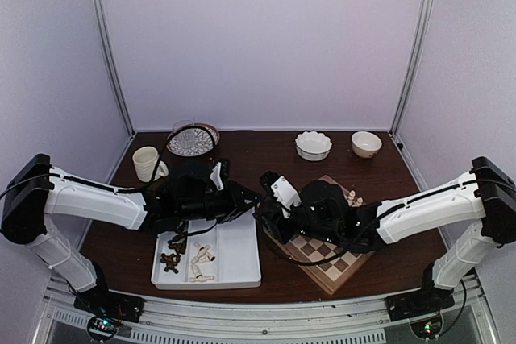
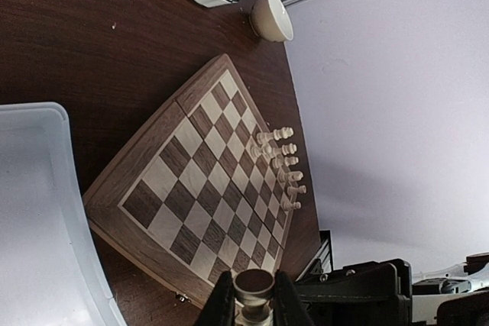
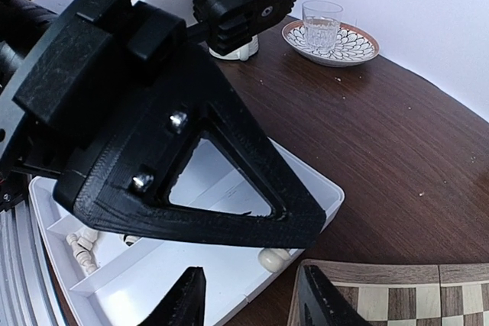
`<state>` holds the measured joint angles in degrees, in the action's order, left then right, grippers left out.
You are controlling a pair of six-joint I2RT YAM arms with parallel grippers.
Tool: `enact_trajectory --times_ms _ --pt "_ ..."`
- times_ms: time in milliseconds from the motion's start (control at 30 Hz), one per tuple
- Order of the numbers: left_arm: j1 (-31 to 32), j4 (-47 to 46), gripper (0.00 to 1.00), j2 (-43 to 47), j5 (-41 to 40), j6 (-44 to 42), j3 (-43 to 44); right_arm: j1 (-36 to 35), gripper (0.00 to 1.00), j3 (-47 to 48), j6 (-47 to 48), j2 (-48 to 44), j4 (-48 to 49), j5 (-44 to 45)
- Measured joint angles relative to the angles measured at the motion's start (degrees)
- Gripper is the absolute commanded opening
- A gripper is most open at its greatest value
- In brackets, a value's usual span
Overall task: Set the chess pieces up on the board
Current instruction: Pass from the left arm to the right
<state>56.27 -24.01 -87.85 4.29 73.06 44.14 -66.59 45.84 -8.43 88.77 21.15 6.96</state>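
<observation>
Seemingly mid-handover: L pincer (image 2: 254,307) is clamped on a cream piece (image 3: 272,258), hanging by the tray (image 3: 321,188) corner, just beside the board (image 2: 199,181). R pincer (image 3: 250,280) is approx half wide, jaws either side of the piece, not touching it. Next: R needs a square grip before L lets go, then set it by the cream row (image 2: 281,166) w/o knocking any
</observation>
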Motion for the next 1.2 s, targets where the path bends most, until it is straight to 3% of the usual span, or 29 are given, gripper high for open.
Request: enact_trajectory --times_ms 167,600,933,1000,1200 --pt "0.0 -0.37 0.14 -0.37 0.46 0.22 0.0 0.0 0.36 0.02 -0.94 0.33 0.33 1.18" --pt "0.11 -1.7 0.14 -1.95 1.4 1.05 0.0 0.0 0.34 0.02 -1.46 1.97 1.84 4.7" --pt "0.42 -2.89 0.14 -2.21 1.81 1.55 0.0 0.0 0.12 0.09 -2.12 2.62 1.88 5.86" --pt "0.42 -2.95 0.19 -2.21 1.7 1.66 0.0 0.0 0.07 0.09 -2.19 2.62 1.88 6.19" --pt "0.48 -2.93 0.43 -2.19 1.64 1.49 0.0 0.0 0.02 0.09 -2.05 2.49 1.75 6.82"
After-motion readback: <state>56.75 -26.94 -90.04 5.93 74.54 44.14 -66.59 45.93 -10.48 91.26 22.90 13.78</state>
